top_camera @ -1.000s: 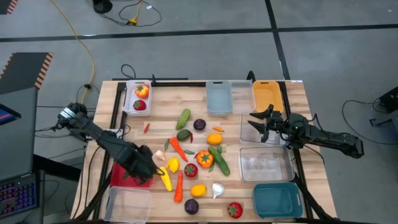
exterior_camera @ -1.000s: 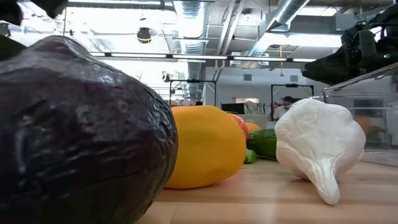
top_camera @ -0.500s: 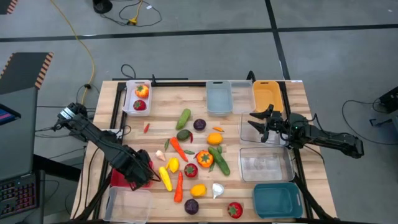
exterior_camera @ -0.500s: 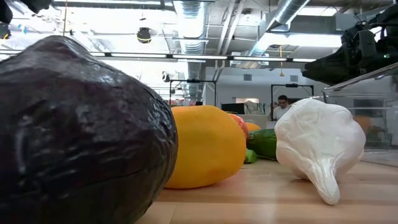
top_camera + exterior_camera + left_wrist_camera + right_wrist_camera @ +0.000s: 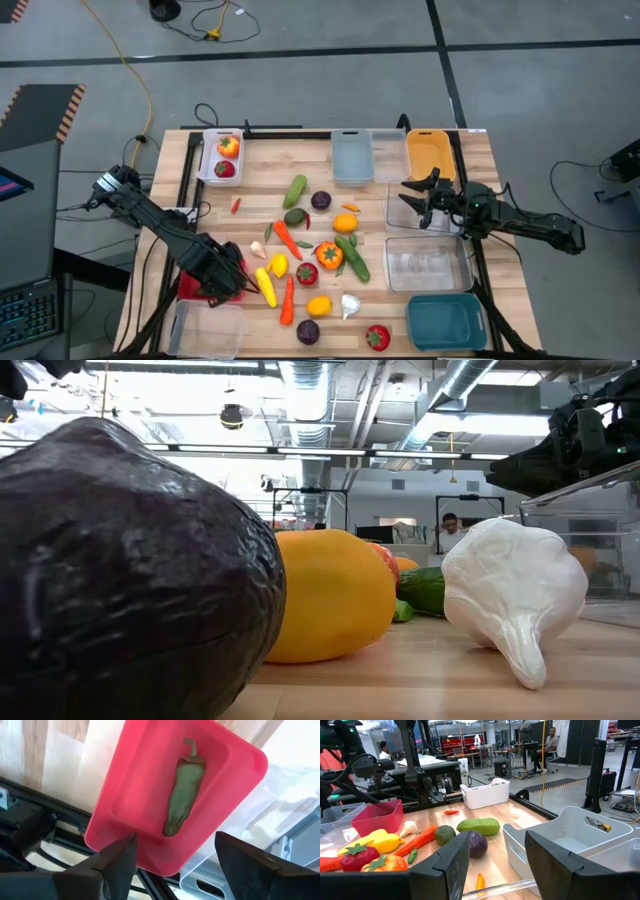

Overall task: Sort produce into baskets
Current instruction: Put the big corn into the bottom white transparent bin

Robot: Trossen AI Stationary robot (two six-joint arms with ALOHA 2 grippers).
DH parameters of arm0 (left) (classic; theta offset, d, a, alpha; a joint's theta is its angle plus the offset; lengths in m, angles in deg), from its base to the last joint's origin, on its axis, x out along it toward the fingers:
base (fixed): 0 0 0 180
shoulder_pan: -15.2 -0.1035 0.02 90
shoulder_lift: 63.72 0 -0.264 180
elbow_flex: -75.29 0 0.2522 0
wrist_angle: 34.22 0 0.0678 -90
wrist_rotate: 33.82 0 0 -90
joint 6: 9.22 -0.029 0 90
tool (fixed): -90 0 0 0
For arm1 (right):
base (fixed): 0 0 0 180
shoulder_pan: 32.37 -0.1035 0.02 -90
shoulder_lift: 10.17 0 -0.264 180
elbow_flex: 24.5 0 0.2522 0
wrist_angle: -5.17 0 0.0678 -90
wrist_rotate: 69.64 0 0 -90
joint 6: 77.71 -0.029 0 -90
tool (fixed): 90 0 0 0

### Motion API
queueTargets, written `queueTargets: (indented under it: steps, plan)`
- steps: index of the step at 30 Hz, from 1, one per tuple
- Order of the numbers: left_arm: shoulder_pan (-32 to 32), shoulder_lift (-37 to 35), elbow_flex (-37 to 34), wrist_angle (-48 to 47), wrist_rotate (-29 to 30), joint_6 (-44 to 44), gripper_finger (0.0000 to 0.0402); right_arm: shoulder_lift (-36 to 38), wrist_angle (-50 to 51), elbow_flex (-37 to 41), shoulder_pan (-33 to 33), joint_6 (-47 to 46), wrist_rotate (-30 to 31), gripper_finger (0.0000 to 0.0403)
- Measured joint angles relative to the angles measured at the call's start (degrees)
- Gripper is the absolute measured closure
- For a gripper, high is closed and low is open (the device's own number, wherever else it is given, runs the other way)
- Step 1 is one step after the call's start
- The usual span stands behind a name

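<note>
My left gripper (image 5: 216,276) hangs open over the red bin (image 5: 186,289) at the table's near left. In the left wrist view its fingers (image 5: 176,840) stand apart above the bin (image 5: 240,765), where a green pepper (image 5: 182,795) lies on the floor. Loose produce (image 5: 310,250) lies mid-table: carrots, corn, cucumbers, tomatoes, purple rounds, a lemon and garlic. My right gripper (image 5: 412,195) waits open above a clear bin (image 5: 400,212) at the right; its own view (image 5: 497,840) looks across the produce.
A white bin (image 5: 222,157) with two red fruits stands far left; a grey bin (image 5: 352,155) and an orange bin (image 5: 430,152) at the far edge; a clear bin (image 5: 428,262) and a teal bin (image 5: 447,320) at right; a clear bin (image 5: 207,328) near left.
My left gripper has gone a short way toward the table's left and near edges, from beside the corn to above the red bin, and is still moving slowly.
</note>
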Motion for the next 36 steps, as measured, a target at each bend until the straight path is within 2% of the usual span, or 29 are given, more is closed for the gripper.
queueTargets:
  steps: [7,14,22,25,30,36]
  plan:
    - [-0.2,0.0,0.0,2.8,1.9,-8.5,0.0125,0.0,0.0,0.0,0.0,0.0,0.0,0.0184]
    - [-1.8,0.0,0.0,11.5,6.2,-14.7,0.0125,0.0,0.0,0.0,0.0,0.0,0.0,0.0184]
    - [-3.3,0.0,0.0,24.3,18.7,-33.7,0.0125,0.0,0.0,0.0,0.0,0.0,0.0,0.0184]
    - [-3.8,0.3,0.0,27.6,21.6,-40.6,0.0125,0.0,0.0,0.0,0.0,0.0,0.0,0.0184]
    - [-4.8,2.7,0.0,29.9,20.2,-49.0,0.0125,0.0,0.0,0.0,0.0,0.0,0.0,0.0184]
    - [-5.0,9.0,0.0,30.0,16.4,-56.0,0.0125,0.0,0.0,0.0,0.0,0.0,0.0,0.0184]
